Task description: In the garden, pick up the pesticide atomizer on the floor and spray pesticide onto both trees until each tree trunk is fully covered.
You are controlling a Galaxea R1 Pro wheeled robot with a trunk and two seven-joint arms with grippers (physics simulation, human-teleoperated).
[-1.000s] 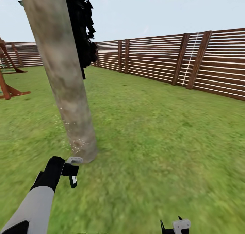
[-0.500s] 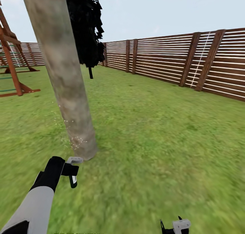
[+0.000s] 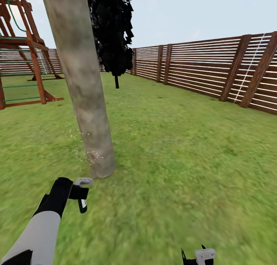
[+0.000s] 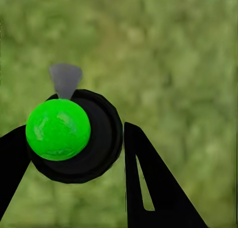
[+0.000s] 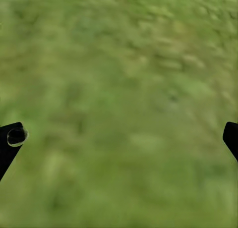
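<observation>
Left claw [image 3: 81,195] closed around the pesticide atomizer [image 3: 82,203], held low over the grass in the head view, at the end of a black wrist and a white forearm. In the left wrist view, the two black fingers [image 4: 148,188] pressed on either side of the round black bottle [image 4: 94,139], with a bright green ball on top of it and the grey trigger head [image 4: 65,79] sticking out beyond, green lawn blurred behind. Grey head of the atomizer directed toward the foot of the tree trunk [image 3: 82,84], close to it but not touching. Right claw [image 3: 197,255] low at the lower edge of the head view, near the robot, well apart from the trunk; in the right wrist view, its two black fingertips [image 5: 12,139] far apart at the two sides, wide open, holding nothing, only the floor [image 5: 124,114] of grass between them. Trunk thick, pale grey-beige and blotchy, leaning slightly, standing in the grass just beyond the left claw. Fine whitish specks of pesticide [image 3: 92,155] scattered on the lower part of the trunk and just beside it. Dark jagged crown [image 3: 113,30] hanging behind the trunk at the top. Further out, a brown slatted fence [image 3: 207,72] around the lawn, and a red-brown wooden play frame [image 3: 23,49] on the left side.
</observation>
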